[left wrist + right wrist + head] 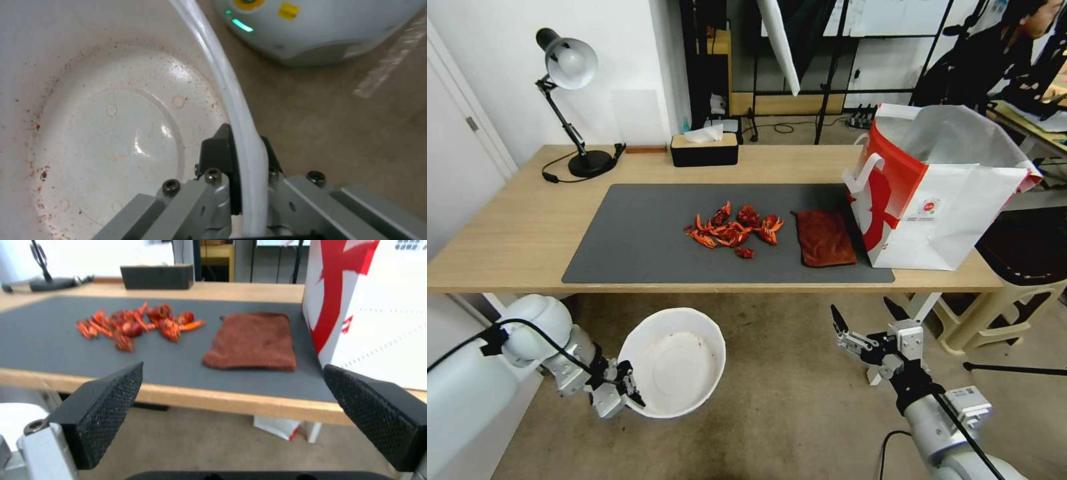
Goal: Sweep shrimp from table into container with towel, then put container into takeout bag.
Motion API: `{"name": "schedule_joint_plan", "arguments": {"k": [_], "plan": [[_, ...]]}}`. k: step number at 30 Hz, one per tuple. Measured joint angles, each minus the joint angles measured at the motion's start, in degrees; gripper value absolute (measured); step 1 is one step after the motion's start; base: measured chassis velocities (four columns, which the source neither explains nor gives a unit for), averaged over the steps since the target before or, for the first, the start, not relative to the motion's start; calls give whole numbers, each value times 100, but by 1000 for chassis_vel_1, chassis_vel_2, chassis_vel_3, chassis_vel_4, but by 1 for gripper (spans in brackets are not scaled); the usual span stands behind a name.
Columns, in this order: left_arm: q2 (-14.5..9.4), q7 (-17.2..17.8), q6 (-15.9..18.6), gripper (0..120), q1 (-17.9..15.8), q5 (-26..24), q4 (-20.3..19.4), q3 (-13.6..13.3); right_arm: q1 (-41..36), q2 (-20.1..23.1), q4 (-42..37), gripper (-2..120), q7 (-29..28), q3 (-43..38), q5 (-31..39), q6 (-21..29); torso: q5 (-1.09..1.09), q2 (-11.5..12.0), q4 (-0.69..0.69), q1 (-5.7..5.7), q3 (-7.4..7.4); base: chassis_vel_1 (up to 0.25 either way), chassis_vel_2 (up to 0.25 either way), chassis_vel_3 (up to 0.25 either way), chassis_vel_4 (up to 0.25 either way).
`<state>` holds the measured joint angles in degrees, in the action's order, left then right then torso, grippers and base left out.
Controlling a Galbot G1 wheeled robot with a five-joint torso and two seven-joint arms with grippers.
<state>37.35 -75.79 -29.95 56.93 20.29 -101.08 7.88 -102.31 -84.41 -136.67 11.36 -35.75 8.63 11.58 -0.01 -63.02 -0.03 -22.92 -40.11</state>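
Nothing swept yet; you held the bowl [672, 362] below the table [507, 227].
Left gripper [630, 393] pinched its rim, right gripper [864, 320] wide; shrimp [735, 231], towel [825, 238], bag [940, 200] untouched.

Red shrimp [734, 230] beside brown towel [825, 238] on table [514, 227]

No legible words or numbers anywhere I look. Takeout bag [940, 200] carries small round red logo [929, 205] with tiny print beneath, too small for me to read. Its white panel shows large red figure, no letters I can make out. Faint small characters at bag's upper edge near my right wrist, unreadable.
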Motion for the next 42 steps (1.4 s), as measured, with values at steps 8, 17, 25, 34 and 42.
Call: {"name": "schedule_joint_plan", "arguments": {"k": [8,17,25,34,42], "plan": [[190,543,128,0,-175,238,-190,-466,508,316,-91,100,-285,61,894,315,2,0,3,0,0,0,0,0,0],[379,878,263,0,-517,359,-49,-886,1508,983,295,100,-617,161,1639,576,2,0,3,0,0,0,0,0,0],[579,832,274,0,-887,470,419,-1202,2296,1759,1066,100,-843,331,2109,787,1,0,3,0,-1,0,0,0,0],[768,681,314,0,-1445,566,790,-1620,2790,2006,1582,100,-1015,570,2129,913,3,0,1,0,0,0,0,0,0],[841,628,313,0,-1699,612,921,-1781,3557,2193,1984,100,-1358,1006,2272,1302,0,0,3,0,0,0,0,0,0]]}}
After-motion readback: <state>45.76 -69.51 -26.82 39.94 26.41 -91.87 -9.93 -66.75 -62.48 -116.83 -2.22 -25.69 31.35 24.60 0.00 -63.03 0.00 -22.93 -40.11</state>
